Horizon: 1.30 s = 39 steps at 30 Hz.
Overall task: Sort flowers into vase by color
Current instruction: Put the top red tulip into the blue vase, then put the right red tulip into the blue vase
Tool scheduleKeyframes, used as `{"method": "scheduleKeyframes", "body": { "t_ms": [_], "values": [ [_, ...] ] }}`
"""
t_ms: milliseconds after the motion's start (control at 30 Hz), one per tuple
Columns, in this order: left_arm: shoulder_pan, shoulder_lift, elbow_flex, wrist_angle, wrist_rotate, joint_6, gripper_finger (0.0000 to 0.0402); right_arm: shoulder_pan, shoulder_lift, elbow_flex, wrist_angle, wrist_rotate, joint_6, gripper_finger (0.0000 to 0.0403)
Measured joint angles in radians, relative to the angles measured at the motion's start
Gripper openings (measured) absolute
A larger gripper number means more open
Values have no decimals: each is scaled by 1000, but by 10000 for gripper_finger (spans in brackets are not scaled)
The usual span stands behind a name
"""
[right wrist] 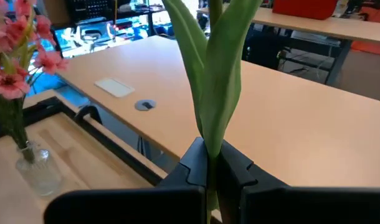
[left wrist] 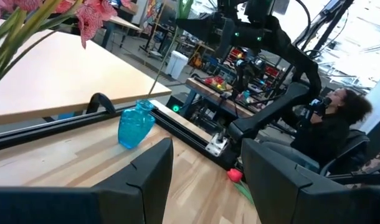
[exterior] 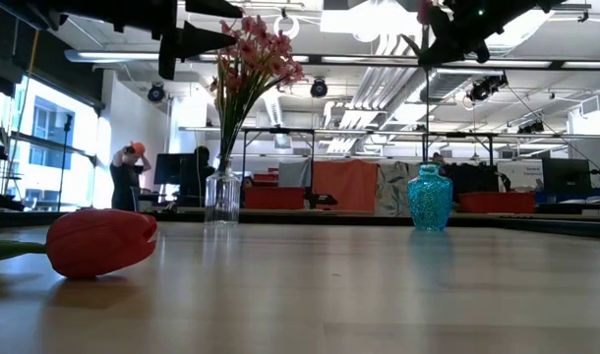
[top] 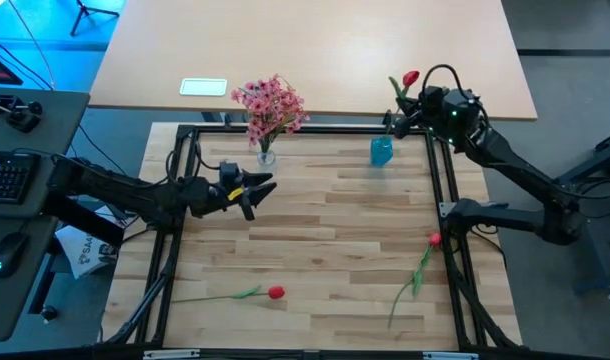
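Observation:
A clear glass vase (top: 266,153) stands near the table's far edge and holds the pink blossom sprays (top: 272,104). To its right stands a small blue vase (top: 381,151). My right gripper (top: 399,119) hovers just above and beyond the blue vase, shut on a red tulip (top: 412,78). Two more red tulips lie flat on the wood, one near the front (top: 275,292), one by the right rail (top: 434,239). My left gripper (top: 253,189) is open and holds nothing, above the table to the near left of the clear vase. My right gripper pinches the tulip's green stem and leaves (right wrist: 209,144) between its two shut fingers. The leaves and stem rise out of the fingers, and the red bloom (top: 412,78) stands beyond the gripper toward the far edge. The tulip is lifted clear of the table.
A black metal frame (top: 443,190) runs around the wooden work area. Beyond the far rail lies a pale tabletop with a white card (top: 203,87). The middle of the wood between the vases and the lying tulips is bare. People sit and stand in the room behind.

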Motion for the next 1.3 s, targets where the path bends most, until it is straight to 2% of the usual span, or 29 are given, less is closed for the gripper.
{"method": "scheduleKeyframes", "body": {
  "t_ms": [133, 267, 433, 567, 833, 967, 1133, 1300],
  "values": [
    [-2, 0, 0, -1, 0, 0, 179, 0, -1, 0, -22, -20, 3, 0],
    [-2, 0, 0, -1, -11, 1, 179, 0, 8, 0, -73, 17, 3, 2],
    [-2, 0, 0, -3, -29, 1, 179, 0, 13, 0, -51, 8, 3, 32],
    [-2, 0, 0, -4, -29, 1, 179, 0, 11, 0, -65, -55, 44, 86],
    [-2, 0, 0, -7, -14, 4, 179, 0, 10, 0, -181, -67, 84, 230],
    [-2, 0, 0, -7, 5, 22, 179, 0, -15, 0, -225, -84, 96, 278],
    [-2, -53, -2, -17, 46, 94, 179, 1, -90, 0, -337, -235, 162, 295],
    [-2, -133, -2, -81, 4, 126, 179, 31, -166, 1, -541, -486, 288, 292]
  ]
}}
